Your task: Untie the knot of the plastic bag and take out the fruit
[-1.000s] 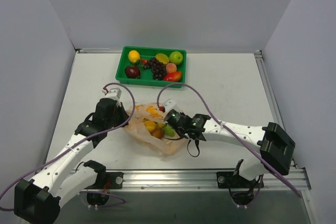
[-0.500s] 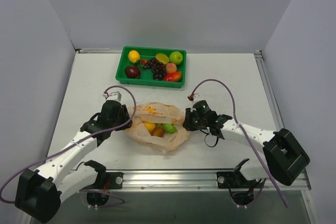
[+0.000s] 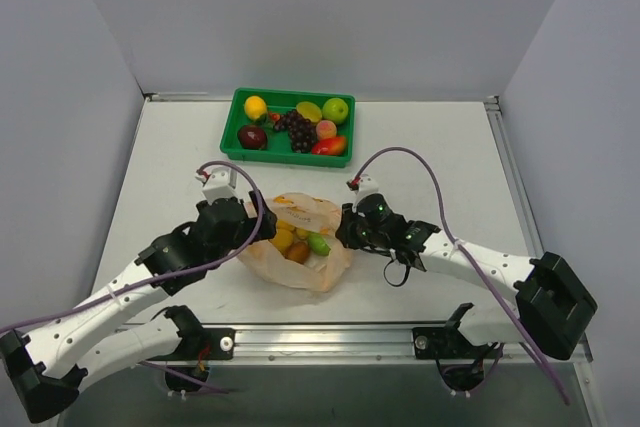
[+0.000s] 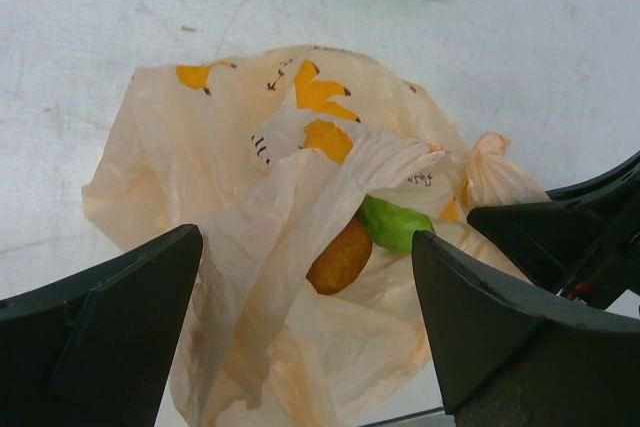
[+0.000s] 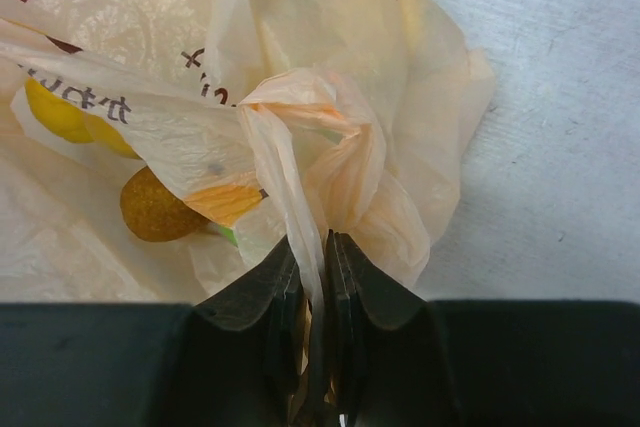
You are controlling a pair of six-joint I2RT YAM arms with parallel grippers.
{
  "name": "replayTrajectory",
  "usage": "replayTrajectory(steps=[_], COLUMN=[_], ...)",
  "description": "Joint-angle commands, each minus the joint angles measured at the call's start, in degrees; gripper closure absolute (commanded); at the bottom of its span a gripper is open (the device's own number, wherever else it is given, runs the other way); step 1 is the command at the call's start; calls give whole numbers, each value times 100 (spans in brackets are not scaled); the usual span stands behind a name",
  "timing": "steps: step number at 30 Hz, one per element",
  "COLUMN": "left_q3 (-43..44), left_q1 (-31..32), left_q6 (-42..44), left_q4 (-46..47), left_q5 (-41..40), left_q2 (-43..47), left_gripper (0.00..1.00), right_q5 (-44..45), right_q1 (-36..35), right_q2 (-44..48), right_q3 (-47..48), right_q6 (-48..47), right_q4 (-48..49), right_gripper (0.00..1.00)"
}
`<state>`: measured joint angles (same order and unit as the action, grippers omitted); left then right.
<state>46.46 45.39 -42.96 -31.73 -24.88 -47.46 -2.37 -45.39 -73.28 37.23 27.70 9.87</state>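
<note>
One plastic bag (image 3: 305, 209) lay on the white desk (image 3: 430, 167). On its left, the left gripper (image 4: 305, 245) hung wide open above it, holding nothing. Inside the bag sat the fruit (image 3: 295, 240), yellow, orange and green. The bag had yellow banana pictures and small dark letters, too crumpled to read. On its right, the right gripper (image 5: 322, 242) pinched a bunch of its thin plastic. Behind, a green tray (image 3: 285, 158) held a red apple (image 3: 252, 136) and purple grapes (image 3: 296, 130). Grey walls stood around.
</note>
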Motion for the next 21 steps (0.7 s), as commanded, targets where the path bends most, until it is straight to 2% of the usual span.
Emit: replayTrajectory(steps=[1,5,10,13,16,20,21], left_q3=[136,-110,-585,-726,-813,-805,-770], left_q1=[628,1226,1289,1280,1253,1122,930], left_q6=[-923,-1967,-2532,-2674,-2683,-2263,-2139], left_q4=[-939,-1432,-1442,-1241,-951,-695,-677], left_q5=[-1228,-2107,-2433,-2504,-2530,-2513,-2469], left_q2=[-61,-254,-711,-1176,-1581,-2003,-2065], left_gripper=[3,3,3,7,13,30,40], right_q5=[588,861,949,1150,1230,1108,1072], right_q1=[-277,-436,-489,-471,-296,161,266], right_q2=[-2,-11,-64,-55,-29,15,24], right_q3=[267,302,250,206,109,-102,-172], right_q6=[200,244,253,166,113,113,121], right_q4=[33,68,77,59,33,24,24], right_gripper=[85,85,84,84,84,84,84])
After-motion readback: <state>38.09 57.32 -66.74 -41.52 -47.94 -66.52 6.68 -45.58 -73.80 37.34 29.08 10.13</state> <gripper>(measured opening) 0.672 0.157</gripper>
